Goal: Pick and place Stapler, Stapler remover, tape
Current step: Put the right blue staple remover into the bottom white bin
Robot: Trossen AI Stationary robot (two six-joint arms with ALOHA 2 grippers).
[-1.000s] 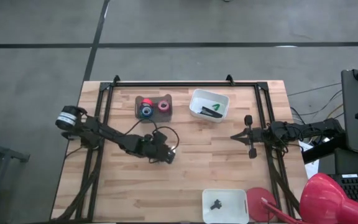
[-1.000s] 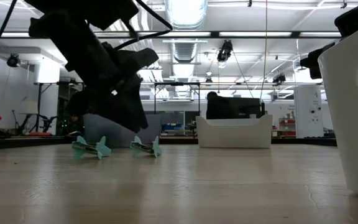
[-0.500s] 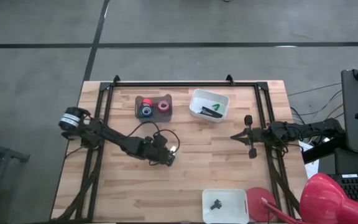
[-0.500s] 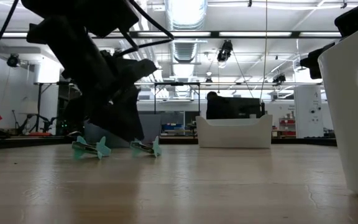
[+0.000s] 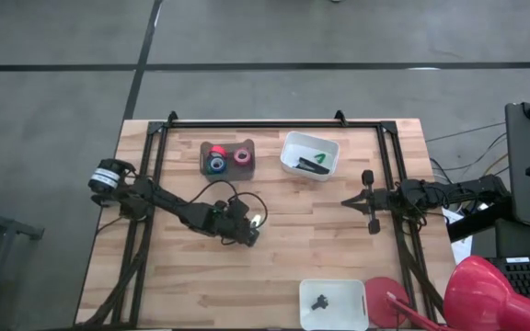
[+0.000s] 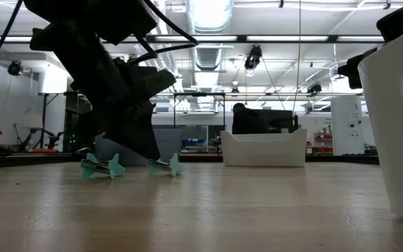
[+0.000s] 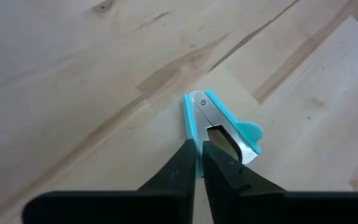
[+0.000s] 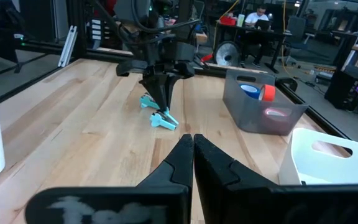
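Note:
The teal stapler remover (image 7: 219,124) lies on its side on the bare wood at mid-table (image 5: 259,221). Its two arms spread from the hinge, and its teal wings show in the low view (image 6: 168,166). My left gripper (image 7: 197,150) slants down onto it, shut on one arm. The black stapler (image 5: 313,165) lies in a white bin (image 5: 331,145) at the far side. Rolls of tape (image 5: 217,158) sit in a grey tray (image 5: 248,147) beside that bin. My right gripper (image 5: 357,202) waits shut near the table's right edge. My left gripper pinches one teal arm of the stapler remover (image 7: 189,127) between its two fingers. One finger (image 7: 219,158) stands in the gap between the remover's arms; the other is outside. The fingers slant down from the table's left, along the arm. The remover lies flat on the wood.
A second white bin (image 5: 352,287) stands at the near edge with a small black piece (image 5: 320,301) inside. Black frame rails (image 5: 389,165) run along the table's sides. A red object (image 5: 475,292) sits off the near right corner. Bare wood surrounds the remover.
My left gripper has shut on the stapler remover's arm, staying low over the same spot. The remover lies on the table where it was.

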